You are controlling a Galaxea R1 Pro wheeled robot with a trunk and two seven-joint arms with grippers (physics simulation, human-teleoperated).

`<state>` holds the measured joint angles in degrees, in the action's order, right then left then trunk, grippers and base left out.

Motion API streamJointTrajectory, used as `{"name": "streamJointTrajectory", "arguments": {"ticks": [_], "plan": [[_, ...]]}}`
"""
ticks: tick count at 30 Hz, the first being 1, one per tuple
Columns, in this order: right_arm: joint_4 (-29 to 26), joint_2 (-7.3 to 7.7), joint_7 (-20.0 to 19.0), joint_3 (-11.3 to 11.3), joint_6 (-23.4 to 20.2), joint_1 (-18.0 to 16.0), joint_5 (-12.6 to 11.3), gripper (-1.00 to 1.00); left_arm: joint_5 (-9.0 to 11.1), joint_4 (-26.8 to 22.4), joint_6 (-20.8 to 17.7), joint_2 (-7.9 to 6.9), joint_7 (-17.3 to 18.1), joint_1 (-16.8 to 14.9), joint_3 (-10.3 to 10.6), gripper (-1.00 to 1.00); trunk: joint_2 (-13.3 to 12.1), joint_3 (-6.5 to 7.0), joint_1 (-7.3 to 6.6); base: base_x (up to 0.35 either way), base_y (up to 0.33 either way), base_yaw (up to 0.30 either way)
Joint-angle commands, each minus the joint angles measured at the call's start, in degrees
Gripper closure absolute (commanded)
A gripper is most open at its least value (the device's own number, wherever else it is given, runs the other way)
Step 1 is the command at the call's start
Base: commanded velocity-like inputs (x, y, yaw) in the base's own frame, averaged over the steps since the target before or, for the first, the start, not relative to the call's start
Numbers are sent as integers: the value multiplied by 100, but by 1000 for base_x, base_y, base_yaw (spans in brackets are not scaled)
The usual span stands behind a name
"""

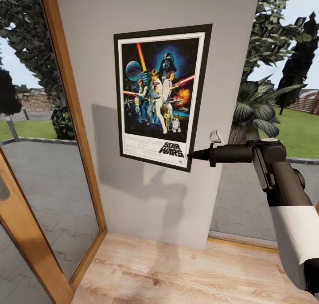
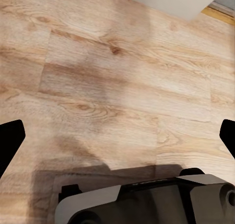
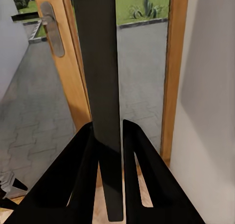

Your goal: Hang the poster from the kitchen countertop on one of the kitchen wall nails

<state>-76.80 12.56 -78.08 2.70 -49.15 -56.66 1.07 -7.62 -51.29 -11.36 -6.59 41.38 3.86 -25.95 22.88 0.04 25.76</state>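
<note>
The right arm reaches level across towards the wall (image 1: 146,197); its gripper (image 1: 191,155) pinches the poster (image 1: 160,95) at its lower right corner, clear of the grey wall beside the glazed wooden door (image 1: 40,197); the left gripper (image 2: 117,136) hangs spread over the wood floor (image 2: 112,72).

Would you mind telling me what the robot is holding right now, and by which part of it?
The right tool holds the poster by the lower right corner of its black frame, clear of the grey wall; its fingers pinch the frame's edge. The left tool is open, holding nothing.
</note>
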Motion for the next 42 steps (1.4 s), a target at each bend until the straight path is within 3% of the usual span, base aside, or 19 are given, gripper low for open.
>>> {"name": "streamJointTrajectory", "arguments": {"ticks": [1,16,42], "plan": [[-1,2,-33,5,-68,-3,4,100,-26,-13,-42,2,33,1,-15,-100,4,-1,2,0,0,0],[-4,0,-41,3,-68,-3,-1,100,-28,-13,-42,0,29,1,-15,-100,4,-1,2,2,0,0],[4,0,-32,-6,-82,-48,7,100,-29,-13,-42,0,28,1,-15,-100,4,-1,2,103,0,0]]}}
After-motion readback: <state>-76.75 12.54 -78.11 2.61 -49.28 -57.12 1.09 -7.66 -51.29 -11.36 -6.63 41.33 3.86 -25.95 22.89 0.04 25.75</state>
